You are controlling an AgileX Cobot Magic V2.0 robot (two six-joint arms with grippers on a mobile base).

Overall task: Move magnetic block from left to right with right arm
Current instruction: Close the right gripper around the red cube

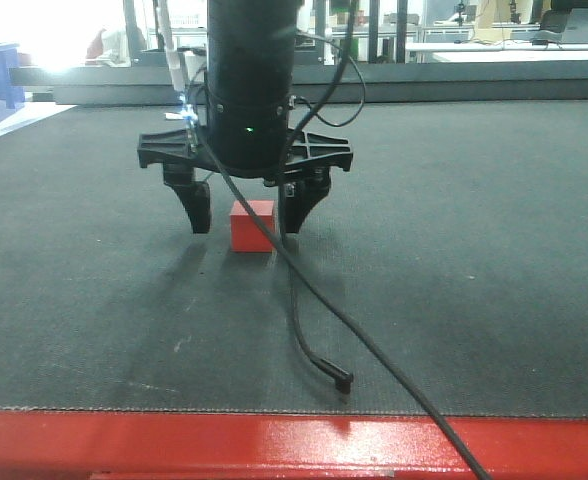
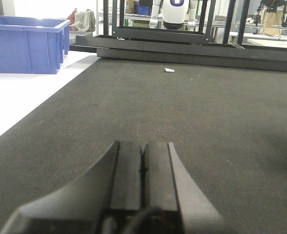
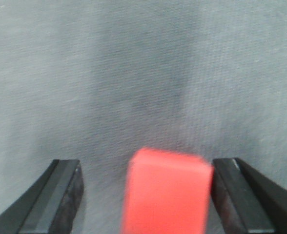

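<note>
**Task status**

1. Tool state. The right gripper (image 1: 246, 224) is held wide, low over the mat (image 1: 474, 250), with one finger on each side of the block (image 1: 252, 226). Nothing is gripped. In the right wrist view, a clear gap is seen between the block (image 3: 165, 192) and the left finger (image 3: 60, 200). The right finger (image 3: 246, 200) is just beside the block; contact cannot be confirmed.

2. Block position. The block is judged to be resting on the mat, since its lower edge is seen below the fingertips in the front view. It is located near the middle of the mat in that view, under the right arm (image 1: 252, 90).

3. Left gripper (image 2: 142, 165). Its fingers are pressed together over bare mat, with nothing between them. No part in the transfer is required of it.

4. Completed steps. The approach and the straddling of the block are judged complete.

5. Outstanding steps. The grasp is not yet made. The fingers are to be closed, and the block is to be lifted, carried to the right and released.

6. Caution. A loose cable (image 1: 314, 330) is trailed across the mat near the block and may be dragged during the carry.
</note>
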